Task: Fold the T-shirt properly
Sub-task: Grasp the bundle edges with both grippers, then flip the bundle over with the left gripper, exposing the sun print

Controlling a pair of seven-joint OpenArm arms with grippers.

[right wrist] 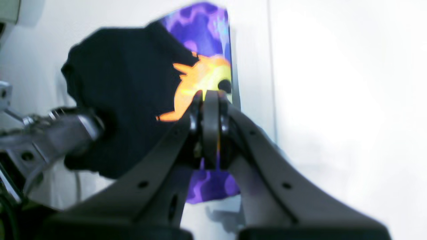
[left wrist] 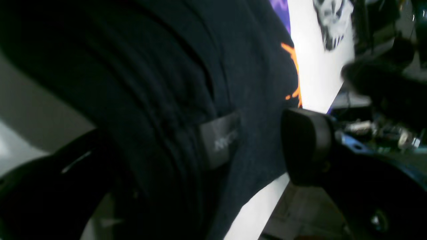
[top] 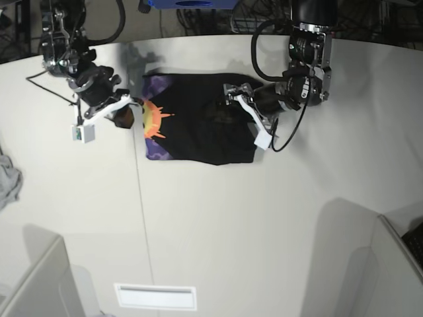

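T-shirt long axis left-right, print end twd left.

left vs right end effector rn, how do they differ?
The left end effector stands wide open around a bunched black fold of the T-shirt; the right end effector is shut on nothing near the T-shirt's printed edge by the orange sun. In the base view the left end effector sits at the plain black side, the right end effector at the purple print side. Both are at the T-shirt, well above the table.
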